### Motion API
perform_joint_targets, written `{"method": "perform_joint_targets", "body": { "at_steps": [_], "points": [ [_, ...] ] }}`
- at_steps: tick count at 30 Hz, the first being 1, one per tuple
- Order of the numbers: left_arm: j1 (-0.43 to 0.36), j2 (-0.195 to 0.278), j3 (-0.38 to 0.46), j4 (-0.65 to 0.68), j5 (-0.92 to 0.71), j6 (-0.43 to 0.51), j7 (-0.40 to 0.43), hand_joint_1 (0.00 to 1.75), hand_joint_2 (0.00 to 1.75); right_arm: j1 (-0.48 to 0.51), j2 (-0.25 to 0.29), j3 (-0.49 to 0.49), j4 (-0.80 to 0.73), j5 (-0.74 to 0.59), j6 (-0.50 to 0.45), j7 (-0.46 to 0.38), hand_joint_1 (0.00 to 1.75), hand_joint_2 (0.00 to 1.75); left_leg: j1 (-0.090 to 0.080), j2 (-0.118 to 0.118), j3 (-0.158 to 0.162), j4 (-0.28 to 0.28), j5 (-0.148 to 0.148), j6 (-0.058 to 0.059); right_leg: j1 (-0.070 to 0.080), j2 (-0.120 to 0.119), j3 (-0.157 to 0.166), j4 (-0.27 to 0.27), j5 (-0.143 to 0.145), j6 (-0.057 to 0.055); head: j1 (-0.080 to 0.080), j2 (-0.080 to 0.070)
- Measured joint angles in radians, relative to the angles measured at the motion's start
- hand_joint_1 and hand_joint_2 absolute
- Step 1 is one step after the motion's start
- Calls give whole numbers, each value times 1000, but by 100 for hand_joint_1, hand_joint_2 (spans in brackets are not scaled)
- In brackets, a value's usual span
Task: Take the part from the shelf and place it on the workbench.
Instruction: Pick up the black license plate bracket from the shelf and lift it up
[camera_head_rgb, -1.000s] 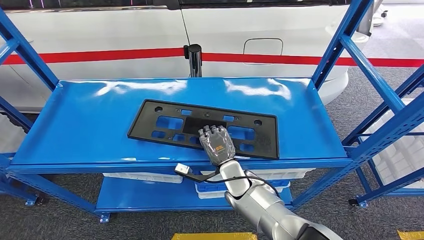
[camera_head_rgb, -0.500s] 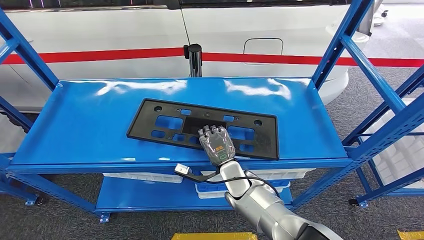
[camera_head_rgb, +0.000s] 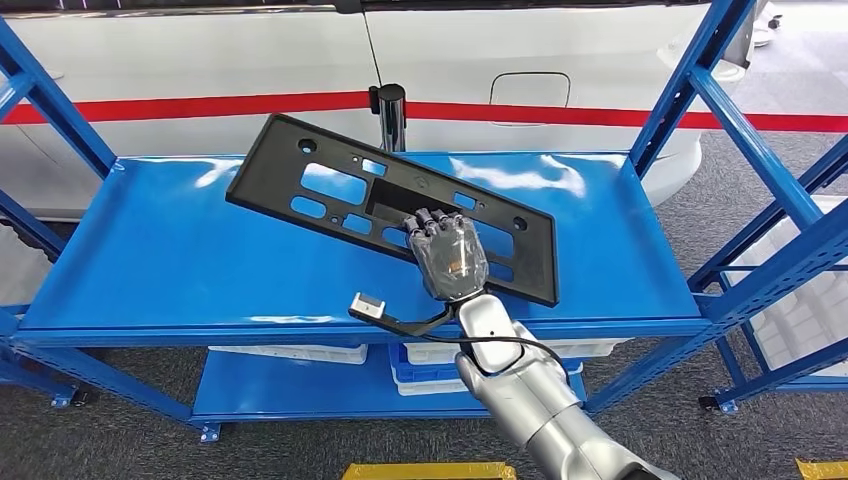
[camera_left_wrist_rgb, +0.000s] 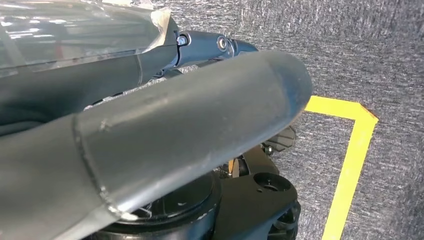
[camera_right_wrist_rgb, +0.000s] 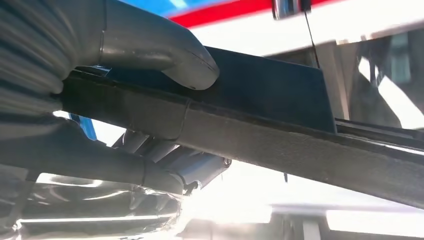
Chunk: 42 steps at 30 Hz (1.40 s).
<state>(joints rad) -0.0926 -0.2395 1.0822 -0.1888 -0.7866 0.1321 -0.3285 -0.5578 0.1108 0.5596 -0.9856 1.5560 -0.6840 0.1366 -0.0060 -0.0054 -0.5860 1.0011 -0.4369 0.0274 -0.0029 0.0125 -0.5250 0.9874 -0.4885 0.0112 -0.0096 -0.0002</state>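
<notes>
The part (camera_head_rgb: 400, 195) is a long flat black plastic plate with several rectangular cut-outs. It hangs tilted above the blue top shelf (camera_head_rgb: 160, 250), its far left end raised highest and its near right end low over the shelf. My right hand (camera_head_rgb: 452, 258) grips the plate's near edge, right of its middle. In the right wrist view the grey thumb (camera_right_wrist_rgb: 165, 50) presses on one face of the part (camera_right_wrist_rgb: 280, 135) and the dark fingers wrap the other. My left hand (camera_left_wrist_rgb: 175, 135) hangs over the grey floor with its fingers stretched out and nothing in them.
A white car (camera_head_rgb: 200, 60) stands behind a red barrier belt behind the shelf, with a black post (camera_head_rgb: 388, 112) at the shelf's back edge. Blue uprights (camera_head_rgb: 690, 90) frame both sides. White bins (camera_head_rgb: 300, 355) sit on the lower shelf. Yellow tape (camera_left_wrist_rgb: 350, 165) marks the floor.
The part lay flat on the shelf before; my right hand has now lifted it, swinging its left end up and toward the back. The view has also shifted slightly.
</notes>
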Motion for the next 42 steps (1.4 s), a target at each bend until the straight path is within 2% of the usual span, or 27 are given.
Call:
{"method": "perform_joint_targets", "body": {
  "at_steps": [4, 9, 17, 18, 19, 20, 22, 23, 24, 31, 37, 42],
  "points": [
    [0, 2, 0, 0, -6, 0, 2, 0, 0, 13, -5, -42, -81, -15, 0, -48, 175, 175, 0, 0, -1, 0, 0, 0, 0, 0, -1, 0, 0, 0, 0, 0],
    [0, 2, 0, 0, -10, 7, 6, 0, 0, 20, 4, -85, -136, -93, 0, -137, 175, 175, 0, 0, -1, 0, 0, 0, 0, 0, -1, 0, 0, 0, 0, 0],
    [0, 3, 0, 0, -10, 8, 7, 0, 0, 20, 10, -99, -145, -119, 0, -158, 175, 175, 0, 0, -1, 0, 0, 0, 0, 0, -1, 0, 0, 0, 0, 0],
    [0, 3, 0, 0, -10, 10, 8, 0, 0, 20, 17, -114, -150, -165, 0, -198, 175, 175, 0, 0, -1, 0, 0, 0, 0, 0, -1, 0, 0, 0, 0, 0],
    [0, 3, 1, 0, -10, 14, 9, 0, 0, 13, 29, -133, -146, -282, 5, -269, 175, 175, 0, 0, -2, 0, 0, 0, 0, 0, -1, 0, 0, 0, 0, 0],
    [0, 3, 4, 0, -10, 17, 11, 0, 0, -4, 39, -147, -138, -469, 23, -353, 175, 175, 0, -1, -2, 0, 0, 0, 0, 0, -1, 0, 0, 0, 0, 0],
    [0, 5, 13, 0, -14, 14, 4, 0, 87, -56, 42, -146, -124, -847, 79, -487, 175, 175, 0, -1, -2, 0, 0, 0, 0, -1, -1, 0, 0, 0, 0, 0],
    [0, 7, 17, 0, -18, 10, -2, 0, 131, -77, 35, -136, -132, -956, 104, -509, 175, 175, 0, -2, -2, 0, 0, 0, 0, -1, -2, 0, 0, 0, 0, 0],
    [0, 10, 18, 0, -21, 5, -9, 0, 175, -90, 29, -130, -146, -997, 119, -515, 175, 175, 0, -2, -2, 0, 0, 0, 0, -1, -2, 0, 0, 0, 0, 0],
    [1, 20, 19, 0, -44, -8, -32, 0, 175, -104, -4, -124, -256, -1175, 241, -512, 175, 175, 0, -3, -3, 0, 0, 0, 0, -2, -2, 0, 0, 0, 0, 0],
    [2, 27, 17, 0, -67, 2, -33, 0, 175, -103, -36, -124, -317, -1268, 301, -529, 175, 175, 0, -3, -3, 0, 0, 0, 0, -2, -3, 0, 0, 0, 0, 0],
    [2, 32, 14, 0, -78, 25, -11, 0, 175, -101, -61, -124, -355, -1406, 354, -565, 175, 175, 0, -3, -3, 0, 0, 0, 0, -2, -3, 0, 0, 0, 0, 0]
  ]
}}
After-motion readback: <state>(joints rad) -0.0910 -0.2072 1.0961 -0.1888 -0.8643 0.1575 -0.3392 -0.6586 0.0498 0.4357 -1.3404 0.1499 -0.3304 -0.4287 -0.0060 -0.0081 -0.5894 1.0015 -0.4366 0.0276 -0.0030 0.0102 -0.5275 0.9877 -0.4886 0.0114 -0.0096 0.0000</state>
